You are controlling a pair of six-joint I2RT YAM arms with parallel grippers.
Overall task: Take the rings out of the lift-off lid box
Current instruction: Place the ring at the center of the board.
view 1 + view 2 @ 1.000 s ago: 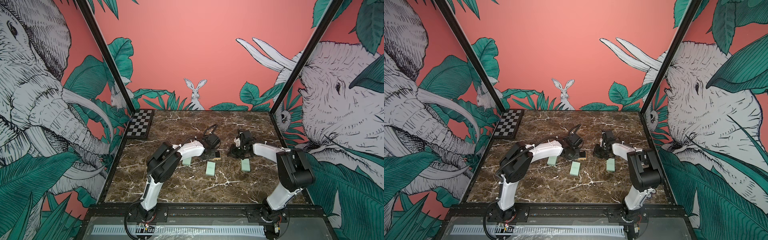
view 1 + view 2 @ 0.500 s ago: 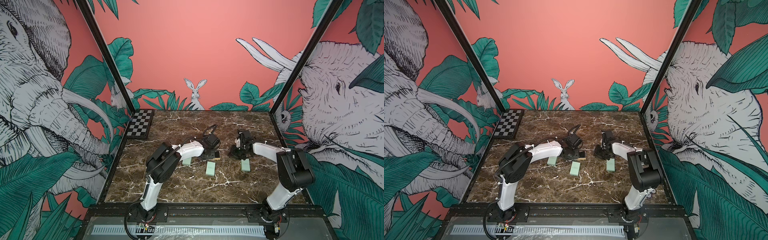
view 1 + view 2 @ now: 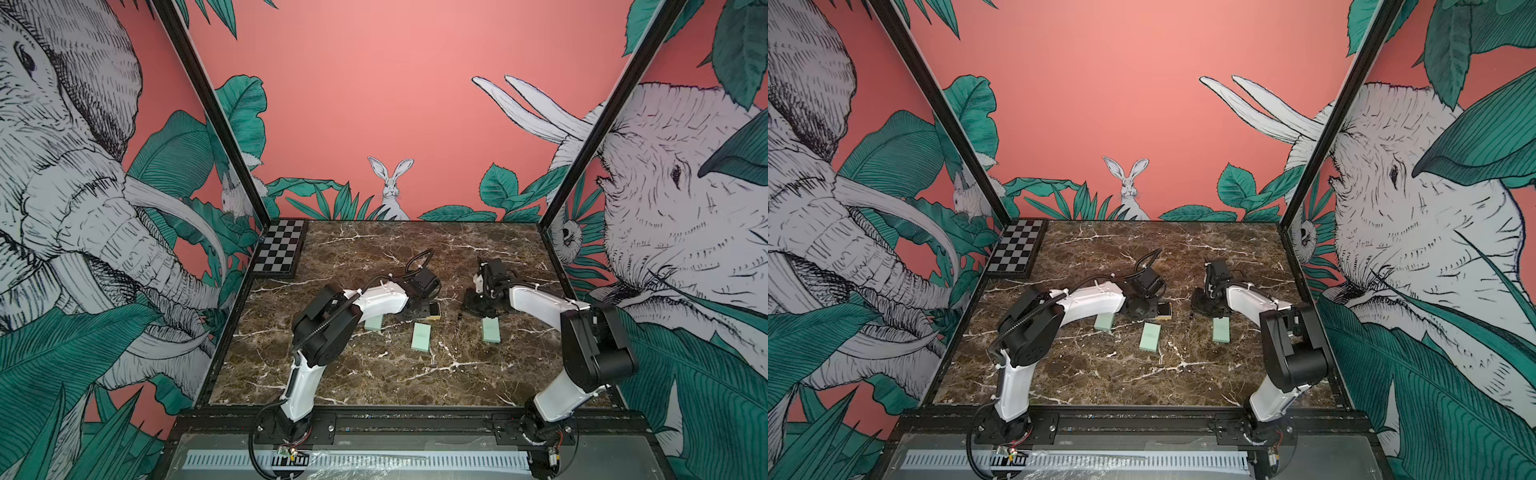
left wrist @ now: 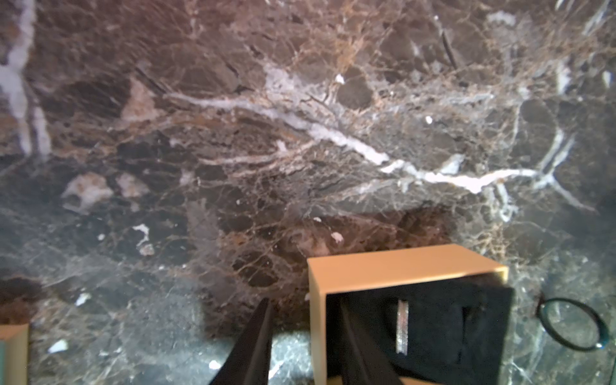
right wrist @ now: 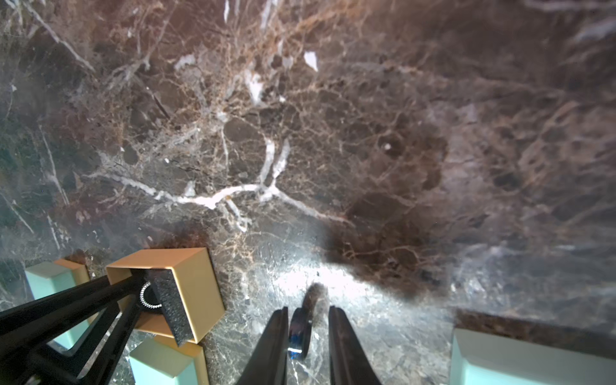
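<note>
We find the left gripper (image 4: 303, 301) partly open around one side wall of the open tan box (image 4: 400, 266). One of its fingers (image 4: 253, 343) is outside the wall and the other is inside, against the black foam (image 4: 466, 320). A silver ring (image 4: 402, 326) stands upright in a slot of this foam, just beside the inner finger but not between the two.

In both top views the box (image 3: 435, 311) sits about the middle of the marble table (image 3: 374, 395), and the right gripper is just to the right of it.

The right gripper (image 5: 308, 310) is low over the table with its jaws partly apart. Between them a dark ring (image 5: 300, 333) stands on its edge on the marble (a small blue shine is on its lower part). It leans on one finger (image 5: 273, 343), and a clear gap separates it from the other finger. So we say the jaws do not squeeze it and hold nothing.

The left wrist view shows a thin dark hoop (image 4: 571, 325) on the table just outside the box. Whether it is the same ring, we cannot tell.

Three mint-green pieces lie on the near side. One (image 3: 373, 322) is partly under the left arm, one (image 3: 420, 336) is near the box, and one (image 3: 490, 329) is near the right gripper.
</note>
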